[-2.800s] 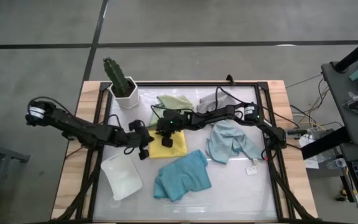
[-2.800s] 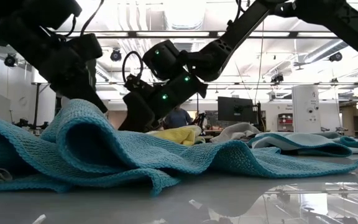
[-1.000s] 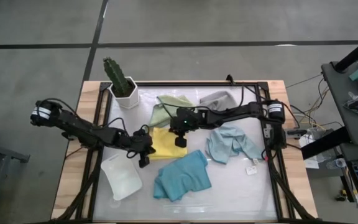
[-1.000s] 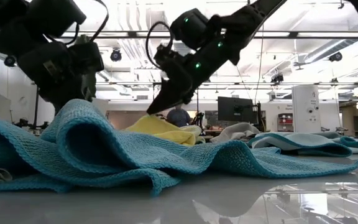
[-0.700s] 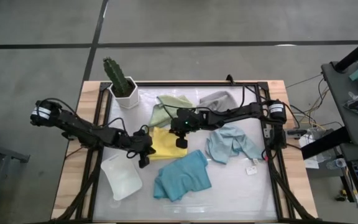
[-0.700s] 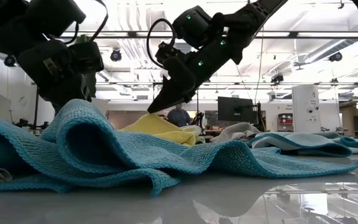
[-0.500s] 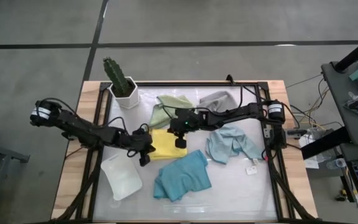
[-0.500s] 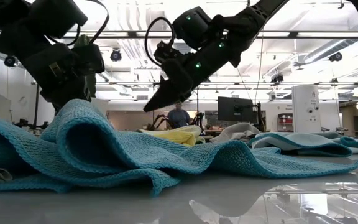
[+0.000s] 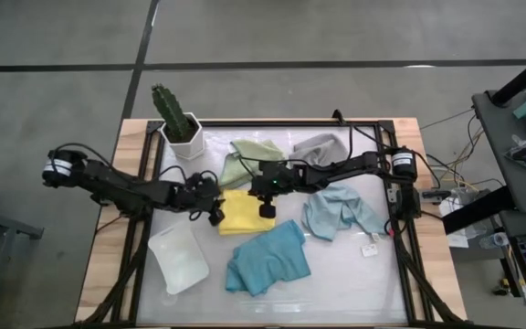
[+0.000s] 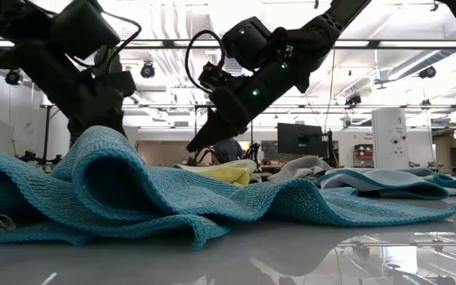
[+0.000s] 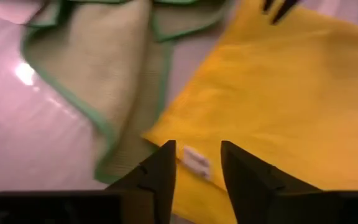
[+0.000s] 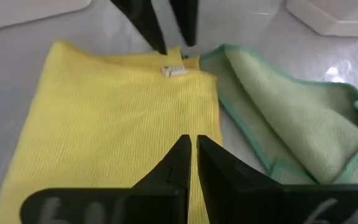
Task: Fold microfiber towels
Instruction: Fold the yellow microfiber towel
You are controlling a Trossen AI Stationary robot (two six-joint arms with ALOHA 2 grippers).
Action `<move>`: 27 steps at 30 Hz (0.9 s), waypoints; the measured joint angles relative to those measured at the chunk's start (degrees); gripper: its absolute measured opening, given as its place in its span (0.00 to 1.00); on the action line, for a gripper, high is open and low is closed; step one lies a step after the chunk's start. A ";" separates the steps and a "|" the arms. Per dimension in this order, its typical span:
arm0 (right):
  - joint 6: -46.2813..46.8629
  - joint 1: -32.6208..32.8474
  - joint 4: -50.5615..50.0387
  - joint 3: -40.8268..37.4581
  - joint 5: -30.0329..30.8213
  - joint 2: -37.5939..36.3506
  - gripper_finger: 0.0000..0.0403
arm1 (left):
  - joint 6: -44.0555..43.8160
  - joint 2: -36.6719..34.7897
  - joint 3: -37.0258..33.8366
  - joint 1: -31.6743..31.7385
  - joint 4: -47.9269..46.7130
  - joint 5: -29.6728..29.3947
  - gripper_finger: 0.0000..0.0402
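Observation:
The yellow towel (image 9: pixel 243 210) lies flat and folded on the table's middle, and its tagged corner (image 11: pixel 194 160) points at my left arm. My left gripper (image 9: pixel 215 217) stands open at that corner, one finger on either side of the white tag; whether a finger touches the cloth I cannot tell. My right gripper (image 9: pixel 266 211) is shut and hovers just above the towel's right part (image 12: pixel 117 124). The sage green towel (image 9: pixel 249 155) lies crumpled beyond it, with its edge beside the yellow one. The grey (image 9: pixel 318 144), pale blue (image 9: pixel 336 210) and teal (image 9: pixel 268 259) towels lie loose.
A white tray (image 9: pixel 179 259) lies at the near left, beside the teal towel. A potted cactus (image 9: pixel 176 119) stands at the far left corner. A small white tag (image 9: pixel 370 248) lies near the right edge. The black frame rails (image 9: pixel 400 228) border the table.
The yellow towel's raised part, which stood up under my right gripper's tip, has sunk, and the towel now lies flat. My left gripper has moved toward the table's far edge, along the towel's left side, and has turned.

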 joint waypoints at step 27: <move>2.76 0.00 7.24 -6.70 -0.18 -0.04 0.05 | -4.85 8.01 0.07 0.55 6.08 2.20 0.10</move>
